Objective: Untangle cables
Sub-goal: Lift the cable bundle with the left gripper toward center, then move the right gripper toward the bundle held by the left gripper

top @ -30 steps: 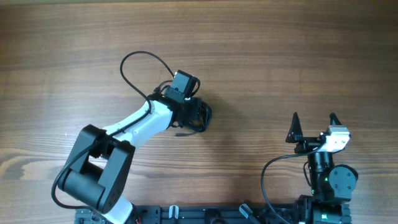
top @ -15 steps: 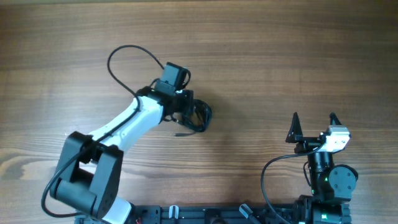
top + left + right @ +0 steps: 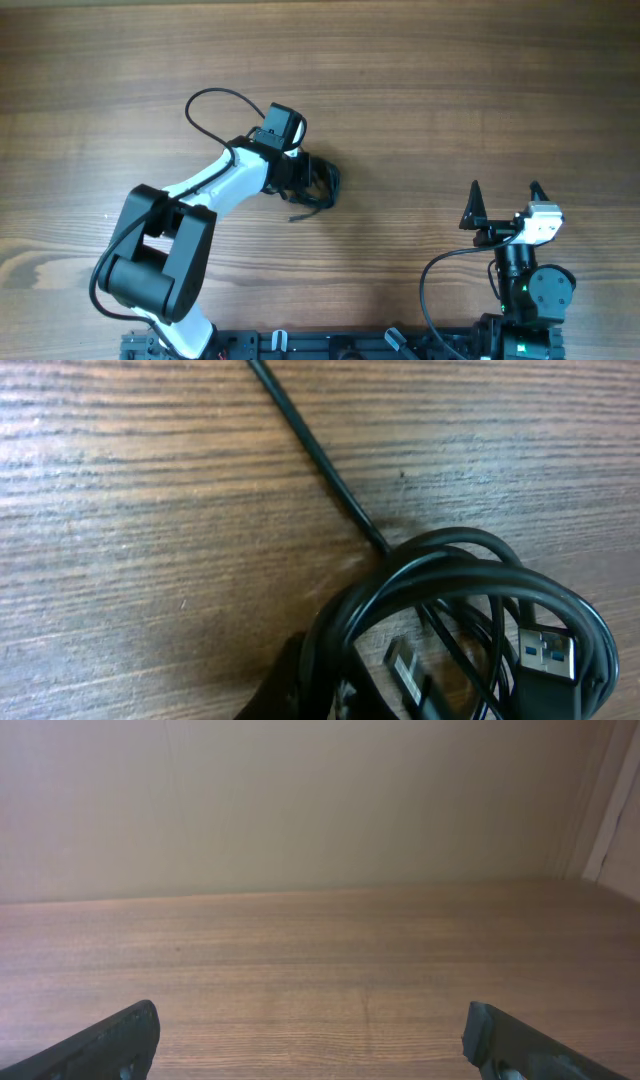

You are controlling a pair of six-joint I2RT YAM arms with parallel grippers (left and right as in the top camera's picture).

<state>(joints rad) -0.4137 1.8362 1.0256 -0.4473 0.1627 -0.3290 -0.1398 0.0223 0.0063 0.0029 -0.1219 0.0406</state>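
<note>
At the time of inspection the work stood at its opening step: the cables (image 3: 322, 185) lay as one tight bundle near the middle of the surface (image 3: 450, 80), with no cord yet drawn free of the rest. The left tool (image 3: 305, 180) was down at the bundle's left edge, right against it. The left wrist view showed only a dark fingertip (image 3: 290, 682) at the bottom of the frame with a loop lying across it, so I could not tell whether that tool was closed on a cord or merely resting beside it. The right tool (image 3: 505, 205) hung well apart, raised at the right side, with its jaws spread wide and nothing between them. The bundle (image 3: 470, 575) consisted of several thin black cords wound into overlapping loops. A USB plug (image 3: 545, 652) with a metal shell sat inside the coil at its right side, and one strand (image 3: 310, 450) ran straight out across the bare wood. In my judgement the next move called for a firm hold on one loop while the idle right arm came across to take the plug or the loose strand and draw it outward. A pull from one side alone would likely drag the whole coil.
</note>
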